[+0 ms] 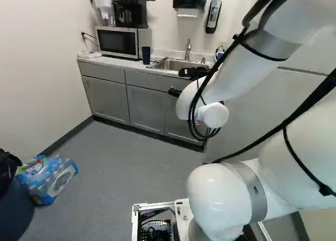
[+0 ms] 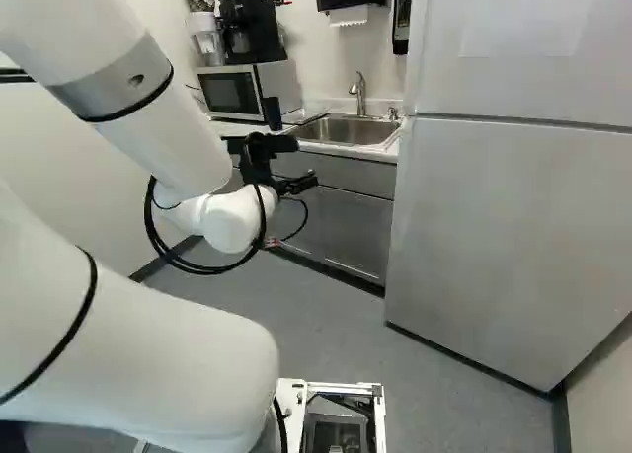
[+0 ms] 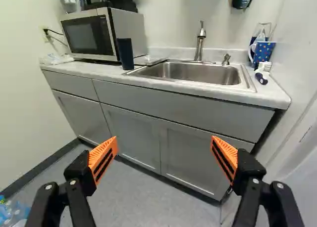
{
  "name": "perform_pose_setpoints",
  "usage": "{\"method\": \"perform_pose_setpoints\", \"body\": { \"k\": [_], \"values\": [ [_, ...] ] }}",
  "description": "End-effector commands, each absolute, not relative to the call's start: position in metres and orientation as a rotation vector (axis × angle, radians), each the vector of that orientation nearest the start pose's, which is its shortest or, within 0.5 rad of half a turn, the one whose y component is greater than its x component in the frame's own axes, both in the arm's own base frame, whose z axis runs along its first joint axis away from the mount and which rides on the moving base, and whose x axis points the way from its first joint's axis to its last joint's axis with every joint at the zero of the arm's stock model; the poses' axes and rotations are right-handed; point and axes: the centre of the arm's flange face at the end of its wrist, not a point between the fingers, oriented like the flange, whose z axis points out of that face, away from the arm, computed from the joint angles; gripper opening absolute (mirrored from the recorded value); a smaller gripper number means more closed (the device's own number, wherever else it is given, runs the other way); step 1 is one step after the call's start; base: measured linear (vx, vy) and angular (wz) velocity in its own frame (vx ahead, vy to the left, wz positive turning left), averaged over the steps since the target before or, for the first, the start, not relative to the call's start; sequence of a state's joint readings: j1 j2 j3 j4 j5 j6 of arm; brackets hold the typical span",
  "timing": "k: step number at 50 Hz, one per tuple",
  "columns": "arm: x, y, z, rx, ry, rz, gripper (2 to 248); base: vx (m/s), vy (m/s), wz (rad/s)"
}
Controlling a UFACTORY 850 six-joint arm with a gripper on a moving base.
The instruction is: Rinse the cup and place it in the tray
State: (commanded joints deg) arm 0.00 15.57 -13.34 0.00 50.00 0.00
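Observation:
Out ahead of the arm, my gripper (image 2: 304, 163) hangs in front of the cabinets. In the wrist view the gripper (image 3: 164, 139) is open, its orange pads wide apart with nothing between them. A tall dark blue cup (image 3: 125, 54) stands upright on the counter by the microwave's front corner, left of the sink, well ahead of the fingers; the left base view also shows this cup (image 1: 146, 55). Between cup and faucet, a flat light tray (image 3: 150, 60) lies at the sink's back left edge. The steel sink (image 3: 198, 72) has its faucet (image 3: 200, 41) behind it.
Microwave (image 3: 94, 34) with a coffee maker on top is left of the sink. A dotted blue mug (image 3: 263, 52) and a brush stand at the counter's right end. The refrigerator (image 2: 504, 226) rises at the right. Wrapped bottles (image 1: 50, 178) lie on the floor.

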Motion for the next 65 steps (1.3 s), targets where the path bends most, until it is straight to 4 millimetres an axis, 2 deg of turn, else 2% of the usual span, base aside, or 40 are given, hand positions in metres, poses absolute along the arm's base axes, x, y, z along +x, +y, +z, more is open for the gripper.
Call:
{"method": "perform_pose_setpoints", "body": {
  "k": [65],
  "values": [
    [0.373, 0.000, 0.483, -2.364, 0.000, -2.070, 247, 0.000, 0.000, 0.000]
  ]
}}
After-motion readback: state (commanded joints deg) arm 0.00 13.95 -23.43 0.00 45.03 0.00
